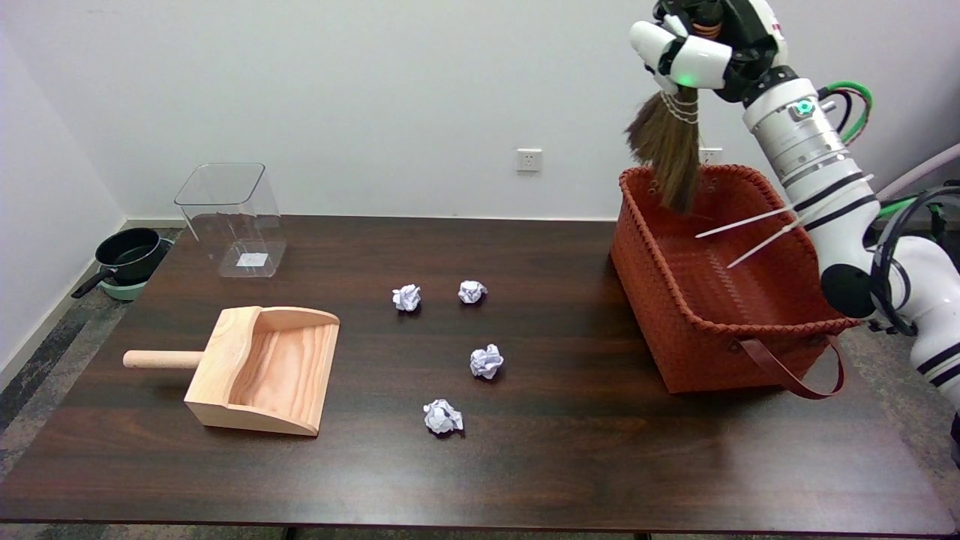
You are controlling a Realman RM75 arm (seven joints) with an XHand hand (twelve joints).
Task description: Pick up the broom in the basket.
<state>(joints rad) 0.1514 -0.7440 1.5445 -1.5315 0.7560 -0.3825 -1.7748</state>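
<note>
**Broom held in the air above the woven basket**

Nearest on the dark wooden table [570,465] lies a crumpled white paper ball [442,416], with a second paper ball [486,361] just beyond it. To their left sits a pale wooden dustpan with a round handle [259,369], its handle pointing left. Further back, two more paper balls [406,297] [472,291] lie side by side, near each other but apart.

On the right side of the table stands the reddish-brown woven basket with a leather strap handle [712,300]. The white right arm [832,187] rises across its far right corner.

Toward the far left edge stands a clear plastic bin [234,217]. Beyond the table's left corner, on the floor, a black pan [129,256] rests.

Highest and farthest, the black-and-white right hand [701,49] has its fingers wrapped around the top of the small brown straw broom [667,150]. The broom hangs bristles downward over the basket's far rim, its tips showing against the basket's back wall; whether they touch the basket cannot be told.
</note>
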